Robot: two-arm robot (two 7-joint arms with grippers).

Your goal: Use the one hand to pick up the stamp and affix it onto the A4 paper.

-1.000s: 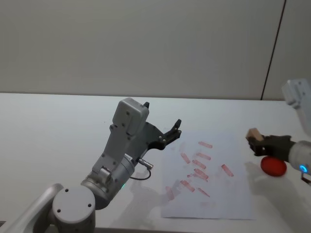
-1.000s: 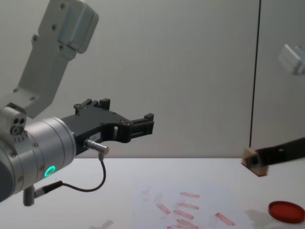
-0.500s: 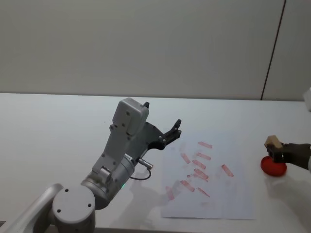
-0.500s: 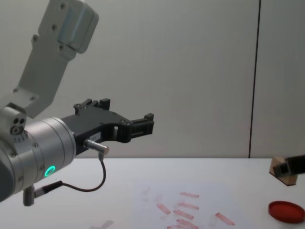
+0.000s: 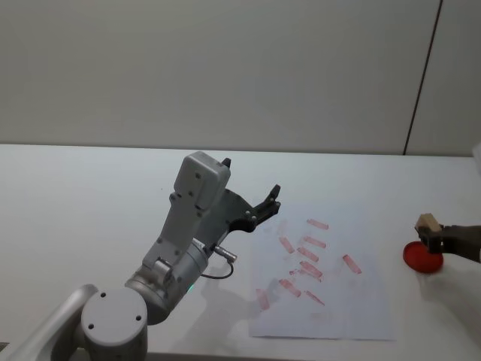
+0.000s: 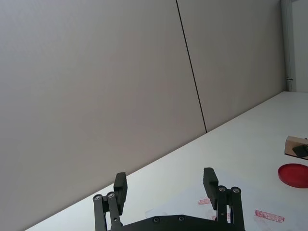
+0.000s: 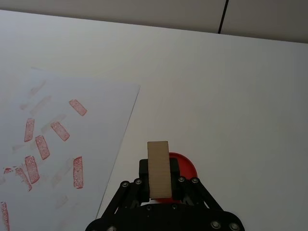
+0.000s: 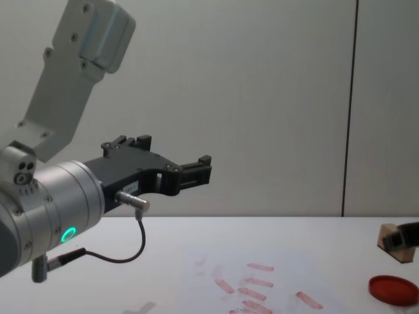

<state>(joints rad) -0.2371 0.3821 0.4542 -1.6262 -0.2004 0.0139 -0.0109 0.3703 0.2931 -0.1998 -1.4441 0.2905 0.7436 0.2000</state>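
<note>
On the robot's left, the left gripper [image 5: 264,205] is raised above the white tabletop [image 5: 83,195] just off the left edge of the sheet, its two black fingers [image 6: 120,185] spread apart with nothing between them; in the chest view it juts forward from the grey arm, clear of the table. Beside it lies the A4 paper [image 5: 368,316], a white sheet flat on the table, bearing a scatter of small oblong red stamp marks [image 5: 317,224], some crisp and some faint. Just beyond the sheet's right edge sits a flat round red ink pad [image 8: 393,290]. Directly over that pad, at the right border of the head view, the right gripper [image 7: 159,185] grips the stamp [image 7: 158,168], a small rectangular block of light tan wood, clamped between its black fingers. In the chest view the block hangs slightly above the pad with a gap between them; it is apart from the paper.
</note>
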